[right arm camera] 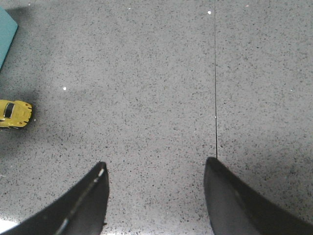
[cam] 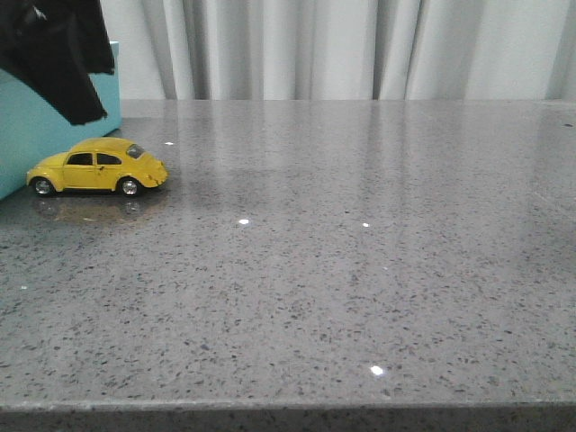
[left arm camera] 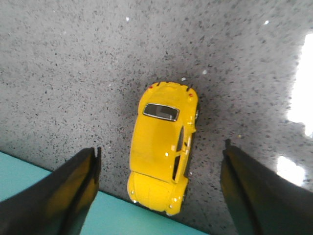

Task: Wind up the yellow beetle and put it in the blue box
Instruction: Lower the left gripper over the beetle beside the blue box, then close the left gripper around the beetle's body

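The beetle (cam: 97, 167) is seen on the grey worktop (cam: 360, 270) at far left, just beside the closed blue box (cam: 36, 126). The left hand (left arm camera: 159, 188) is spread wide above the beetle, grasping nothing. The right hand (right arm camera: 155, 196) is likewise spread over bare worktop, well apart.

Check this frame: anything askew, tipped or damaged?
Nothing stands out. The yellow beetle sits upright on its wheels beside the blue box, with the open left gripper above it. The right gripper is open over bare table.

place: perhaps a lab | speckled grey stone table (cam: 360, 270) | pale curtains (cam: 342, 49)
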{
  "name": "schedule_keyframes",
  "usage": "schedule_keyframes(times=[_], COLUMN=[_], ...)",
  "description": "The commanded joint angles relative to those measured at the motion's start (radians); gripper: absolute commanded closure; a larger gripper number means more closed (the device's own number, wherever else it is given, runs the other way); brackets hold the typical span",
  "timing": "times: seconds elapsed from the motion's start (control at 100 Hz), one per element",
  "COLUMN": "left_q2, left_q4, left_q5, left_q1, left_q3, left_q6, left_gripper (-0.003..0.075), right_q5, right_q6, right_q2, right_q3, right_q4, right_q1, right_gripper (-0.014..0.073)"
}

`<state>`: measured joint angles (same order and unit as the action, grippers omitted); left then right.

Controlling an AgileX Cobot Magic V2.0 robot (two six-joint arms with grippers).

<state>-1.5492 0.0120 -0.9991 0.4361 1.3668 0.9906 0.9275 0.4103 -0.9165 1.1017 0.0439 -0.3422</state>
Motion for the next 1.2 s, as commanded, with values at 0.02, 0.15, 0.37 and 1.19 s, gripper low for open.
schedule_keyframes(times=[0.02,0.15,0.37,1.19], left_q2=[0.001,-0.035,-0.096,-0.123], left_q4=[0.004,0.004,0.006,0.020], left_q5=[0.064,0.104,0.112,0.059], left_q1=[0.009,0.009,0.007,0.009], left_q3=[0.035,0.035,0.035,0.105], left_q6=[0.003,0.003,0.003,0.003], left_gripper=[0.0219,0.0219,0.0219,0.0573], right_q5=[-0.076,-0.078,-0.081,-0.091], right_q6=[-0.007,-0.007,-0.007,-0.007], right_q2=[0.016,0.016,0.016,0.016], right_q3=[0.025,0.025,0.025,0.025], right_q4=[0.003,0.008,0.011,0.011], right_q1=[0.001,0.001,0.001,0.001], right_gripper=[0.0158,0.0158,0.0158,0.0158])
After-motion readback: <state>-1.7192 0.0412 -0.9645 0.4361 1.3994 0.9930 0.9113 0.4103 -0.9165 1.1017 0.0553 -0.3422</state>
